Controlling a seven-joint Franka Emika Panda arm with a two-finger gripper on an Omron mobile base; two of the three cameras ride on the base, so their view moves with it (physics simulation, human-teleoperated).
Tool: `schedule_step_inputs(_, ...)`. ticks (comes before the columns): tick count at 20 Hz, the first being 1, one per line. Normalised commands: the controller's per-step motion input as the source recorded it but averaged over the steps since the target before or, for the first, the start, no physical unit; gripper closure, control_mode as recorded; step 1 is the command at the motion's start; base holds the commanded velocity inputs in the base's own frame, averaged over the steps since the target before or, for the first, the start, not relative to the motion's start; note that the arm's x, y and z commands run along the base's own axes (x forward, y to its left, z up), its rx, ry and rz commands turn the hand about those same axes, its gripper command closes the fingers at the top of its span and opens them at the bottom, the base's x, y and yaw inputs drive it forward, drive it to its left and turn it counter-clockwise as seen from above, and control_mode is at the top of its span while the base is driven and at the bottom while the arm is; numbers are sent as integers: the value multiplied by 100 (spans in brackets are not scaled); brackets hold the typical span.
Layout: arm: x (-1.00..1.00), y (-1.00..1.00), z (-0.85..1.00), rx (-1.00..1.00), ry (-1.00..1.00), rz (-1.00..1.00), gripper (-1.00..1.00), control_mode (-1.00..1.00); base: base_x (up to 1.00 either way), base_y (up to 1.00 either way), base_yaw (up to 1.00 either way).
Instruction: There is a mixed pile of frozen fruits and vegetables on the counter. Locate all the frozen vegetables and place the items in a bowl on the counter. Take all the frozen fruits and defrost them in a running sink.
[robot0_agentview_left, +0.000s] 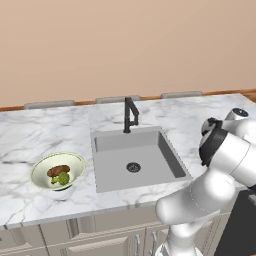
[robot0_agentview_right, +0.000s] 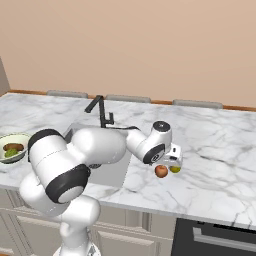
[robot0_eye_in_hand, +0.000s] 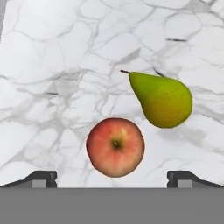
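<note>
On the table (robot0_agentview_left: 30, 135), left of the sink (robot0_agentview_left: 135, 160): the bowl (robot0_agentview_left: 44, 166) with the broccoli floret (robot0_agentview_left: 61, 178) and the brown lump (robot0_agentview_left: 58, 170) already inside, so the vegetable half of the task judged as done. Right of the sink, on the marble: the red apple (robot0_eye_in_hand: 115, 146) and the yellow-green pear (robot0_eye_in_hand: 162, 99), close together but apart, both not yet moved; the fruit half judged as still to do. Above the apple: the tool (robot0_agentview_right: 168, 164), wide open and holding nothing, with its dark tips (robot0_eye_in_hand: 41, 178) far apart on both sides of the fruit. No water visible under the faucet (robot0_agentview_left: 129, 114), basin dry and without fruit as far as visible. From the left base camera: bowl contents and drain clear. From the right base camera: arm reaching over the fruits. From the hand camera: gap between apple and pear, and the pear stem.
</note>
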Motion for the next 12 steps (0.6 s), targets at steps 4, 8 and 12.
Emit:
schedule_step_inputs(4,18,0,-15,-2,-5,0,-100,-100,0,0,0)
schedule_step_inputs(8,18,-2,-3,-1,-4,0,-100,-100,0,0,0)
schedule_step_inputs(12,0,-17,0,0,0,0,-100,-100,0,0,0)
